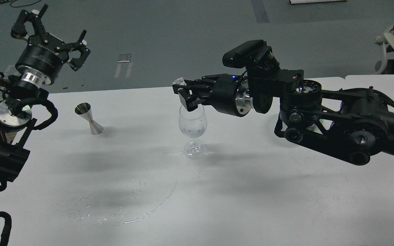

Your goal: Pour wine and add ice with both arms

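A clear stemmed wine glass (192,120) stands at the table's middle with a shallow pool of clear wine (193,131) in its bowl. My right gripper (182,92) reaches in from the right and sits just above the glass's rim, on its left side. It is shut on a small clear ice cube (180,81) that shows at its upper fingertip. The heap of ice and its bowl are hidden behind my right arm. My left gripper (50,30) is open and empty, raised high at the far left, beyond the table's back edge.
A steel jigger (89,118) stands upright left of the glass. A thin arc of spilled liquid (139,212) lies on the white table (251,198) near the front. My right arm spans the table's right half. A chair (393,41) is at the back right.
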Motion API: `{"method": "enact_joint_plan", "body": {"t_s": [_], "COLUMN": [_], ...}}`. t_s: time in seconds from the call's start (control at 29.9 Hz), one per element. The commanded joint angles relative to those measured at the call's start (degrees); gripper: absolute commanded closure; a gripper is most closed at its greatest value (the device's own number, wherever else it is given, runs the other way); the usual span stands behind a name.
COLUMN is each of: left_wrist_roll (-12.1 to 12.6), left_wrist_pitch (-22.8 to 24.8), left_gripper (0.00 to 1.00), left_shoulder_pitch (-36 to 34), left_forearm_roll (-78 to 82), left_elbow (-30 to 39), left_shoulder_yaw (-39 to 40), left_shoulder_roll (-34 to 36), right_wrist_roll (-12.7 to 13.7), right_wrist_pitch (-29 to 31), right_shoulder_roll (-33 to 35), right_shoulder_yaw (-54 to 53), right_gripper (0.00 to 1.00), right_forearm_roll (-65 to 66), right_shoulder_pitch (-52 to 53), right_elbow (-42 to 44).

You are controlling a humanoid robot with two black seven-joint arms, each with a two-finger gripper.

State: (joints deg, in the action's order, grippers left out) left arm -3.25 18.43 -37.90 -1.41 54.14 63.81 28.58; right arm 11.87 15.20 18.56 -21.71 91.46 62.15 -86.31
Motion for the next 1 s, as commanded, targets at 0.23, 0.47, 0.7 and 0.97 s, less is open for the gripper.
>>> {"method": "enact_joint_plan", "body": {"t_s": [0.23,0.47,0.7,0.97], "left_wrist_roll": [-0.08,-0.26,-0.26,-0.09], "left_wrist_pitch": [0.03,-0.32,-0.50,-0.67], "left_gripper": [0.03,0.02,0.03,0.02], "left_shoulder_pitch": [0.01,0.10,0.01,-0.07], "left_forearm_roll": [0.00,-0.09,-0.09,-0.09], "left_elbow": [0.00,0.00,0.00,0.00], "left_shoulder_yaw": [0.00,0.08,0.17,0.17], "left_shoulder_roll": [0.16,0.16,0.16,0.51], "right_wrist_roll": [0.00,0.09,0.09,0.00], "right_wrist_pitch": [0.01,0.01,0.01,-0.87], "right_shoulder_roll": [0.25,0.34,0.78,-2.56], "right_shoulder_yaw": [-0.08,-0.17,-0.78,-14.83], "right_gripper": [0.68,0.53,0.48,0.00], "right_forearm_roll": [-0.05,-0.05,-0.05,-1.28], "right_shoulder_pitch": [-0.71,-0.62,-0.62,-2.38], "right_elbow": [-0.35,-0.35,-0.43,0.18]}}
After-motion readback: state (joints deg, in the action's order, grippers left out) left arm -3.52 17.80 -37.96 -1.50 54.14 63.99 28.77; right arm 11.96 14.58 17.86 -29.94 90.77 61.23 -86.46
